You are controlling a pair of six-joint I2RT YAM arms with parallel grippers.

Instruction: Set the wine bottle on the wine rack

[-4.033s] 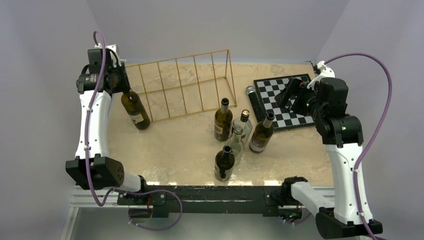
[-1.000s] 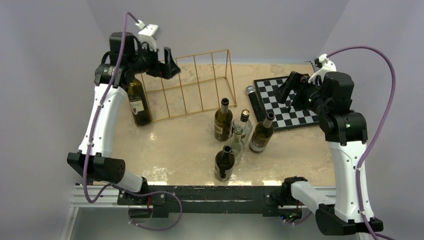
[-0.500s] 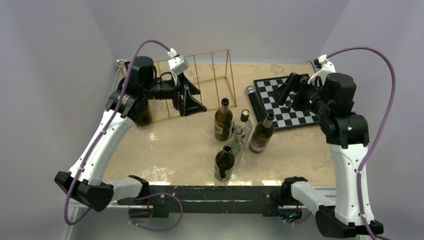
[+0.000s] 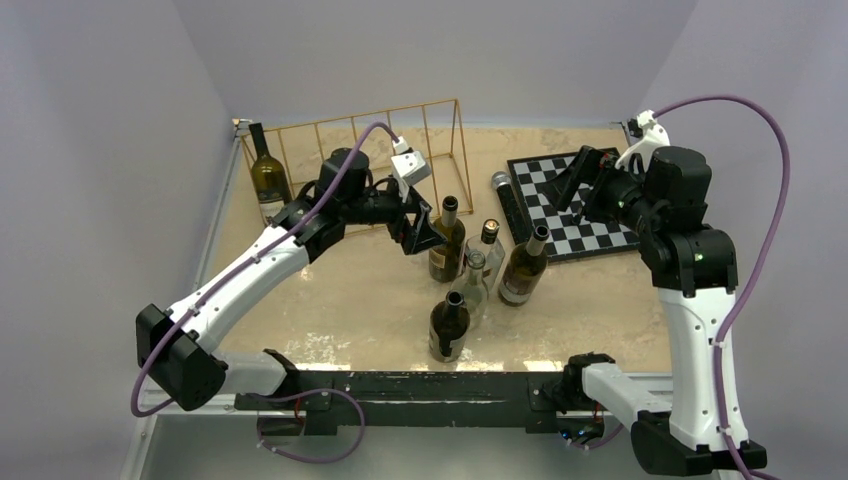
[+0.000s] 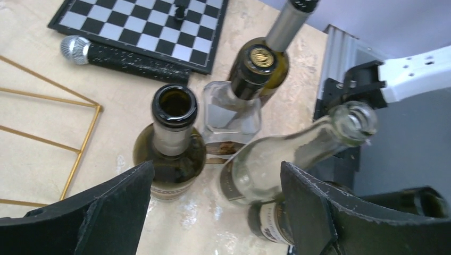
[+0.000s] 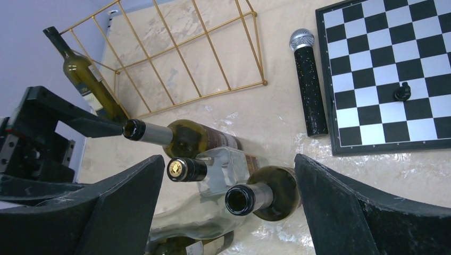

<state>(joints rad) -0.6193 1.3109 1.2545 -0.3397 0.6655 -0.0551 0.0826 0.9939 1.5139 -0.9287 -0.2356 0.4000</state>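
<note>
The gold wire wine rack lies at the back left, also in the right wrist view as the wine rack. A green wine bottle stands tilted against the rack's left end, free of both grippers. My left gripper is open, just left of a dark open-necked wine bottle. In the left wrist view that dark bottle and a clear bottle show between the open left gripper fingers. My right gripper hangs open above the chessboard.
Several bottles cluster mid-table: a black-capped clear one, a clear one, and three dark green ones. A microphone lies along the chessboard's left edge. One black chess piece stands on the board.
My left arm has swung right from the rack's left end to the bottle cluster, leaving the green bottle leaning at the rack. The right arm has barely moved.
</note>
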